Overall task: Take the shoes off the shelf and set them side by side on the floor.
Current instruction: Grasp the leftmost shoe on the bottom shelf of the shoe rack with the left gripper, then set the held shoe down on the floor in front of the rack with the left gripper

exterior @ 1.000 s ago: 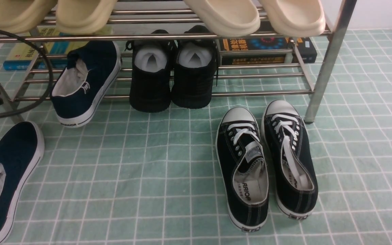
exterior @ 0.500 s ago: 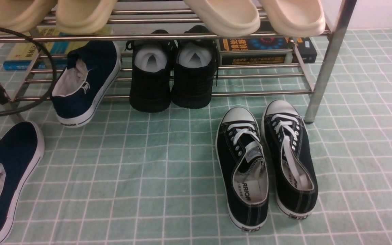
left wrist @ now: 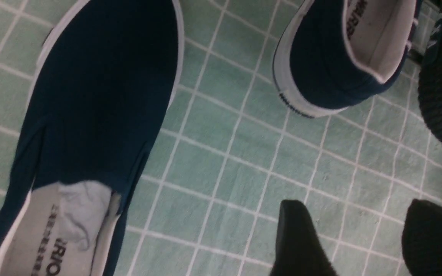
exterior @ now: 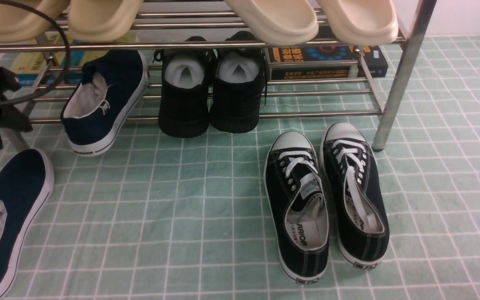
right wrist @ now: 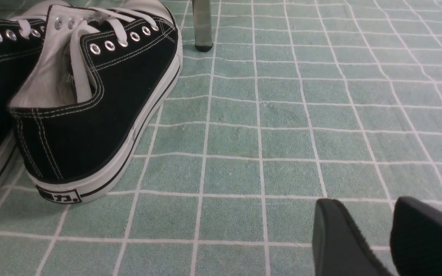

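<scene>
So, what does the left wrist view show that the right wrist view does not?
Left wrist only: a navy-blue canvas slip-on shoe with white sole, the heel of the second navy-blue slip-on, and the open left tool. Right wrist only: black canvas sneakers with white laces, a shiny steel shelf leg, the right tool. Both: the pale green gridded floor.

Two navy-blue canvas slip-ons (exterior: 104, 100) (exterior: 11, 208), two black white-laced sneakers (exterior: 296, 208) (exterior: 354, 187), two all-black high-tops (exterior: 183, 104) (exterior: 238, 104), four foam slides (exterior: 277, 18) (two yellowish, two cream), one silver metal-rod rack (exterior: 402, 79).

Nearer navy shoe (exterior: 15, 196) cropped btm-L in front view; shelf (exterior: 403, 75) top cropped.
</scene>
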Action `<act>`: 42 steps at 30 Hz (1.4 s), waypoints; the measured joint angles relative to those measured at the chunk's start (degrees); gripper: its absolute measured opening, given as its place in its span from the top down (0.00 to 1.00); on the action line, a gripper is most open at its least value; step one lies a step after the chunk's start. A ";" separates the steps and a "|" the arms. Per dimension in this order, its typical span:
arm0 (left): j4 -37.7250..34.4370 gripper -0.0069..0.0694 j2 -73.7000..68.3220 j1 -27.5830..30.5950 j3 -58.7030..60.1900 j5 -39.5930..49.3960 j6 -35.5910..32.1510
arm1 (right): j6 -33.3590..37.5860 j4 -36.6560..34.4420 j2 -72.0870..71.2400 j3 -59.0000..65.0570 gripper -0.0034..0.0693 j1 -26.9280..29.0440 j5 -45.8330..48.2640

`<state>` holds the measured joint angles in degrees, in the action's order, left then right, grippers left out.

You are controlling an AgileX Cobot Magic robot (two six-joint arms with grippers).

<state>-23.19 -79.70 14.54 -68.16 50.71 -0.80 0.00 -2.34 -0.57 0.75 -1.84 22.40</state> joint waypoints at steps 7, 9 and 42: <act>-3.13 0.25 -10.39 -0.79 -10.99 0.90 -3.30 | 0.00 0.00 0.00 0.00 0.63 0.00 0.00; -1.52 0.25 -14.15 -2.35 -13.83 -0.20 -3.56 | 0.00 0.00 0.00 0.00 0.63 0.00 0.00; 18.49 0.88 -17.78 -10.84 -16.46 8.88 6.07 | 0.00 0.00 0.00 0.00 0.63 0.00 0.00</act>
<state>-4.70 -97.48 3.70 -84.62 59.59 5.27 0.00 -2.34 -0.57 0.75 -1.84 22.40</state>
